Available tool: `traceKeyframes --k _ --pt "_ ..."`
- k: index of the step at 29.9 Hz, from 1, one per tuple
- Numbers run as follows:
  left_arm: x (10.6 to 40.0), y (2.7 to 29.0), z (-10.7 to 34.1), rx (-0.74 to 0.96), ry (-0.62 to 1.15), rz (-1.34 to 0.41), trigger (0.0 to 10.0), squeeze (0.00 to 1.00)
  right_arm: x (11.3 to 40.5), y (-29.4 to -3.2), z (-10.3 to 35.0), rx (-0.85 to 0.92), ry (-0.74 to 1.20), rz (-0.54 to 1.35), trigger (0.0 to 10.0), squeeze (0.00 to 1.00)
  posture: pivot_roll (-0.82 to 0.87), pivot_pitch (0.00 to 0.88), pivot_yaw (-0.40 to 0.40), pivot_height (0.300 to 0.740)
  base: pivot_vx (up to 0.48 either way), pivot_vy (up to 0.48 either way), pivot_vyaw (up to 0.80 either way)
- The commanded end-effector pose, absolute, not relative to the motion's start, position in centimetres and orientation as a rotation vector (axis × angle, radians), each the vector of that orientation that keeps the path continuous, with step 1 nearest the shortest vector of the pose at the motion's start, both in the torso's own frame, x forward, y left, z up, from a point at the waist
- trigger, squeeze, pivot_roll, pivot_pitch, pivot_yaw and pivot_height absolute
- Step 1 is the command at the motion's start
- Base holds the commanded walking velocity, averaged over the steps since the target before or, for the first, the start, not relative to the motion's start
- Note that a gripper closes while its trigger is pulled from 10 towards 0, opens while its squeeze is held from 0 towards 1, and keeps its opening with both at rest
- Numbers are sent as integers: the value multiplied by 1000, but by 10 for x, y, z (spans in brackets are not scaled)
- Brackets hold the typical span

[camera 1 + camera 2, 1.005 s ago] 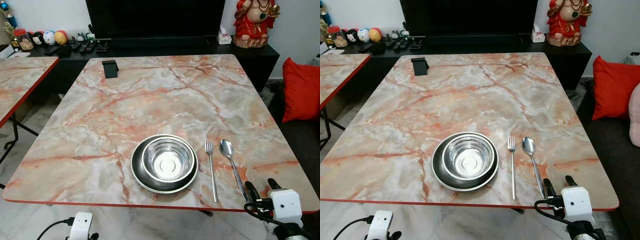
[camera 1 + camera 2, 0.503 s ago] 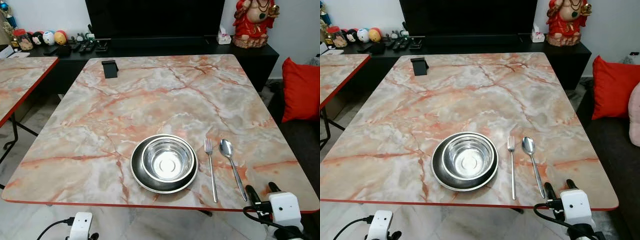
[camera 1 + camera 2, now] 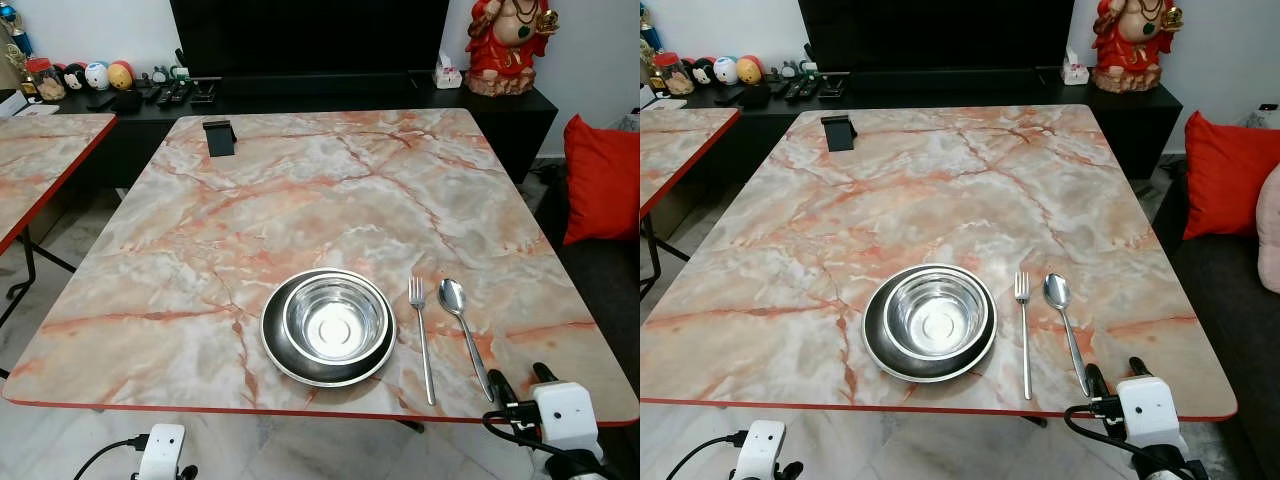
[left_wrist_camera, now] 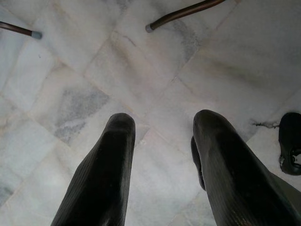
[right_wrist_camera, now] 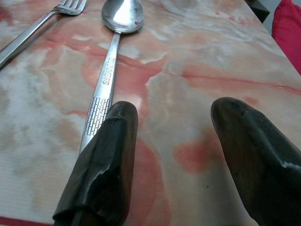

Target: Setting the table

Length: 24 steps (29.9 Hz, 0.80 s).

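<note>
Right of bowl (image 3: 335,322): fork (image 3: 423,340), spoon (image 3: 466,332) laid on desk (image 3: 300,200). Right tool (image 5: 174,155) agape, empty, near spoon handle. Setting seemingly complete; next likely withdrawal.

A steel bowl (image 3: 335,319) is seen upright and empty, nested inside a dark plate (image 3: 328,328) near the front edge of the marble table (image 3: 300,200). A fork (image 3: 423,338) is laid just to the right of the plate, tines pointing away from the front edge. A spoon (image 3: 465,332) is laid just beside the fork on its far side from the plate, bowl end up and away from the edge, handle slanted slightly outward
</note>
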<state>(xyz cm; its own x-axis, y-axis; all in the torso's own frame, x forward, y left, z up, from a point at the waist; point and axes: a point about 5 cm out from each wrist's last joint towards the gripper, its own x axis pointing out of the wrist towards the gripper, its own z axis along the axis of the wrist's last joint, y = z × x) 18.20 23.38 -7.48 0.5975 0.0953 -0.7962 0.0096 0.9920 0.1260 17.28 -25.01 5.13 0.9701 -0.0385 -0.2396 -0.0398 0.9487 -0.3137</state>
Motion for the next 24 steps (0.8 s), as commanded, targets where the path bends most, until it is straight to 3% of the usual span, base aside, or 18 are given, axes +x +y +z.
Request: traceKeyframes --k 1,24 --pt "182 237 -74 121 928 60 10000 0 172 -250 50 -316 258 11 10000 0 -132 0 41 740 0 0 0" --pt "182 237 -74 117 927 61 10000 0 176 -244 54 -304 241 46 10000 0 -134 0 38 740 0 0 0"
